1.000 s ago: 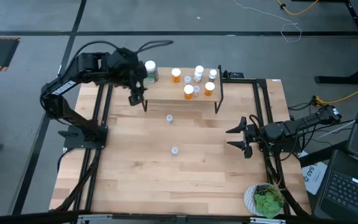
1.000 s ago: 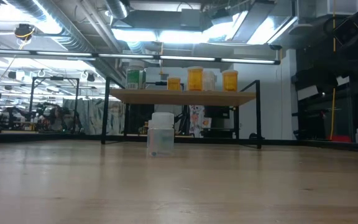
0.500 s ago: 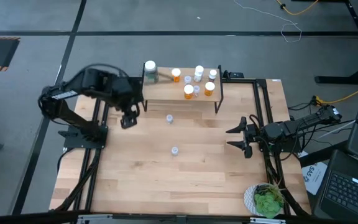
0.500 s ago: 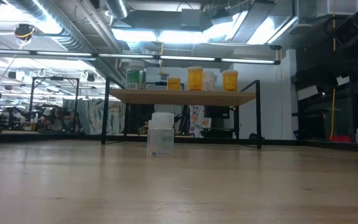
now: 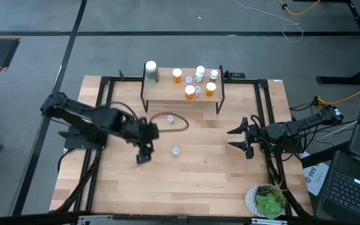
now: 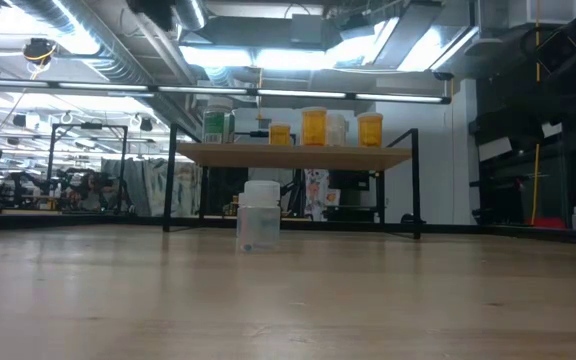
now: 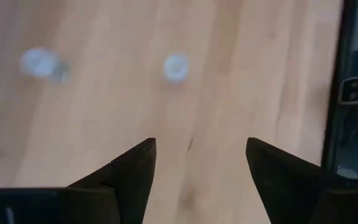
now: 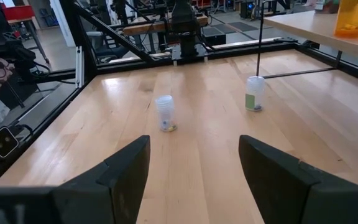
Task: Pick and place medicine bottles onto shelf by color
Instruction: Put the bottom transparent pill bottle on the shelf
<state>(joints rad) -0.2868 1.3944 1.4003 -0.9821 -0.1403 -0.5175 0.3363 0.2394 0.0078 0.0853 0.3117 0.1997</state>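
Note:
My left gripper (image 5: 142,156) is open and empty over the middle of the table, just left of a tiny clear bottle (image 5: 175,150) that stands on its base; the left wrist view (image 7: 201,155) shows that bottle (image 7: 174,66) ahead of the fingers. A second tiny clear bottle (image 5: 170,119) stands in front of the shelf (image 5: 167,95). On the shelf stand a larger white-capped bottle with a greenish label (image 5: 150,72), orange bottles (image 5: 189,92) and white ones (image 5: 200,72). My right gripper (image 5: 239,136) waits open at the table's right side.
A green plant in a white pot (image 5: 267,201) stands at the near right corner. Black frame rails (image 5: 102,119) run along the table's left and right sides. Bare wood (image 5: 186,187) lies between the bottles and the near edge.
My left gripper has left the shelf's left end, beside the larger white-capped bottle, and swung toward the table's near edge, coming down over the middle of the table near the tiny clear bottle. The bottles have stayed where they were.

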